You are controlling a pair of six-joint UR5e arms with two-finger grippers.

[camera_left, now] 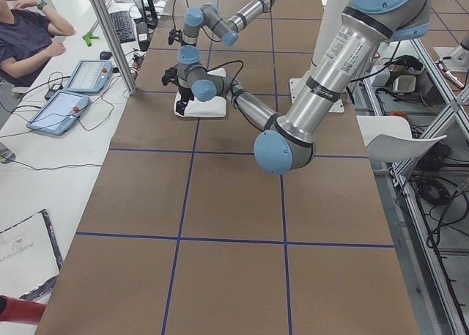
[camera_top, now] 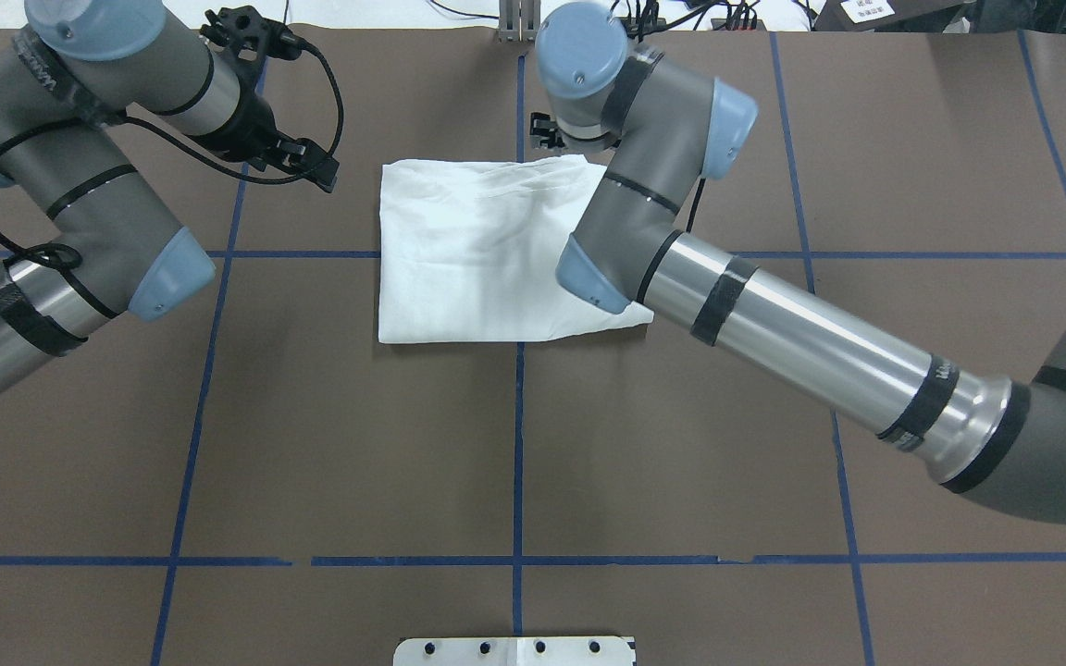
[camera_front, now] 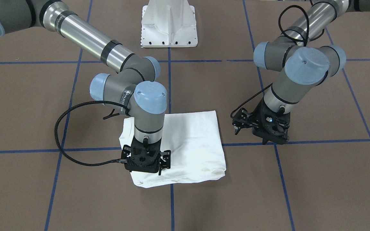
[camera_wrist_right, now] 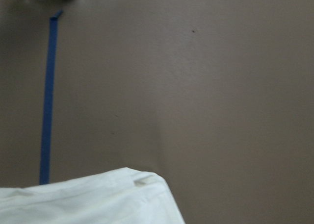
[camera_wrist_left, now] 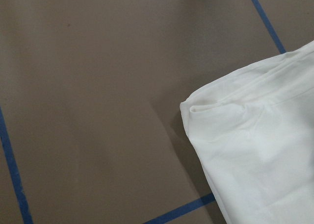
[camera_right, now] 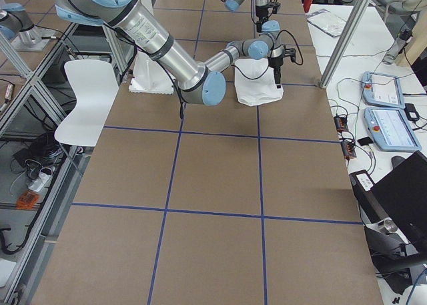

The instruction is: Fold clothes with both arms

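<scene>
White T-shirt (camera_top: 477, 259) – folded to a rectangle, flat on brown table (camera_top: 357, 444), across a blue tape line (camera_top: 517, 444) | right gripper (camera_front: 145, 170) – pointing down over the shirt's corner farthest from the robot; finger spread and hold cannot be told | left gripper (camera_top: 316, 171) – beside the shirt, apart from it, nothing held; finger gap unclear

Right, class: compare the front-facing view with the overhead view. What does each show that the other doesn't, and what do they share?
Front-facing only: the right gripper seen whole, over the T-shirt edge far from the robot, and much of the white pedestal.
Overhead only: cables beyond the table's far edge. Its wrist hides most of the right gripper there.
Both: the folded T-shirt, both arms, the left gripper beside the shirt, and the blue tape grid.
</scene>
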